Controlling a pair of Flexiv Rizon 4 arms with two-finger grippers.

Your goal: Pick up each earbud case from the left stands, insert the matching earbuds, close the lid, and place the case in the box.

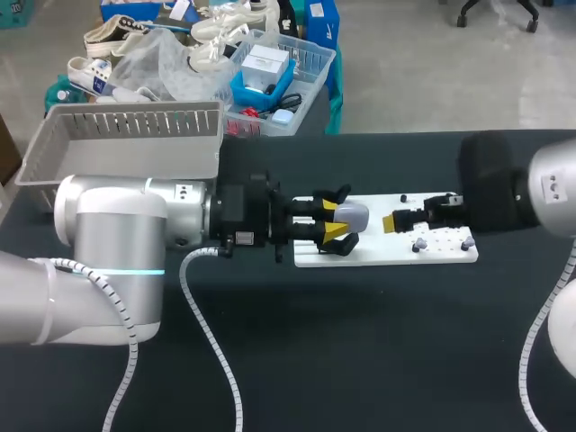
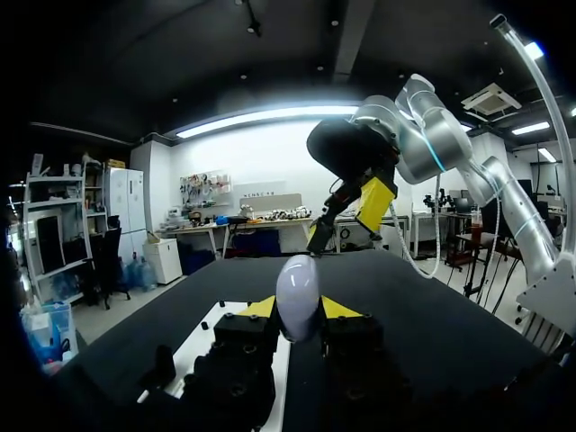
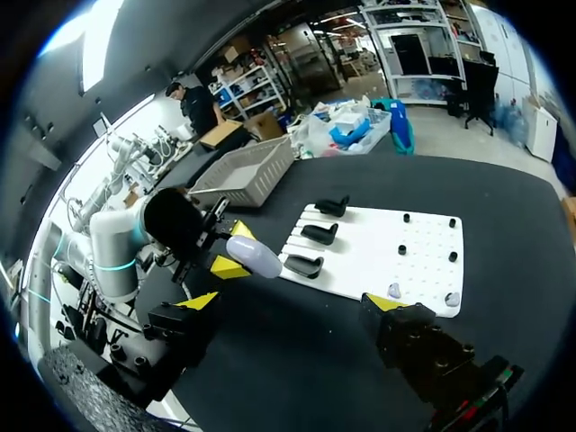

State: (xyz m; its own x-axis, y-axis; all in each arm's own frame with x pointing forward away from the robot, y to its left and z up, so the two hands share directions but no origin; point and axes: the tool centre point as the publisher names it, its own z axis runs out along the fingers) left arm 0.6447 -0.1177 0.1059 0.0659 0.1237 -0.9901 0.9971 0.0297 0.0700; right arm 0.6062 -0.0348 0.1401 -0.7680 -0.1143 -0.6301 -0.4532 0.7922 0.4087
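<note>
1. Left gripper (image 2: 298,309) is closed on the pale earbud case (image 2: 297,283) and holds it above the white board (image 1: 387,255), beside the black stands (image 3: 304,265), probably to present it to the other arm.
2. Right gripper (image 3: 290,302) is wide open and empty. It faces the case, near two small earbuds (image 3: 393,290), and I judge it must take the case.
3. Grey box (image 1: 126,135) waits well apart.
</note>
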